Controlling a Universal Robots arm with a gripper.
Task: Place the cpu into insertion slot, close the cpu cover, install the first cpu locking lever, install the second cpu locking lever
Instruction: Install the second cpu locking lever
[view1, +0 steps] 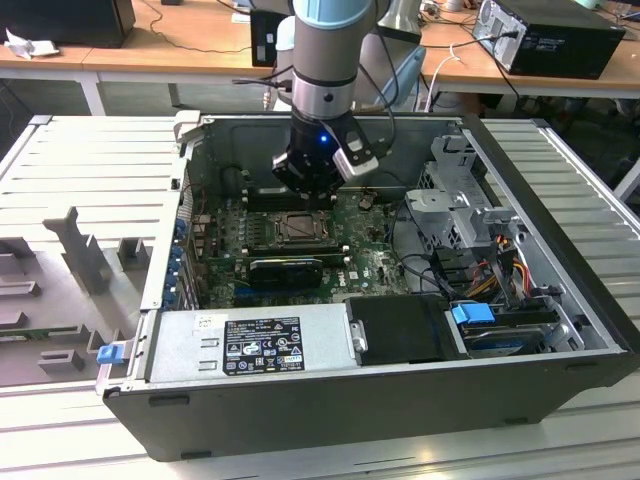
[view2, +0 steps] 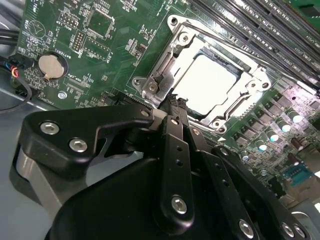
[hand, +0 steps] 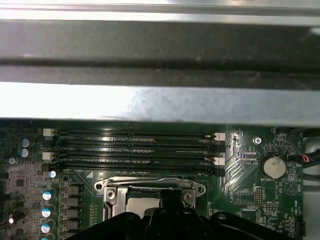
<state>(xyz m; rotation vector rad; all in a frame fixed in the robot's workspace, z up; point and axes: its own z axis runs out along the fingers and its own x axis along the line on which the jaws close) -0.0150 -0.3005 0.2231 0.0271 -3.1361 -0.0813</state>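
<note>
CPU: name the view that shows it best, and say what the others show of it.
The second wrist view: the cpu shows its whole pale top, lying in the socket just beyond the gripper. The first wrist view shows part of it above the gripper body. The exterior view gives a small, dark patch below the gripper.

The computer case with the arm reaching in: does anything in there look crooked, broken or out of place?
Nothing stands out. The cpu lies flat and square in the insertion slot, the cpu cover framing it evenly. The gripper sits at the socket's edge, and the green motherboard looks undamaged.
</note>
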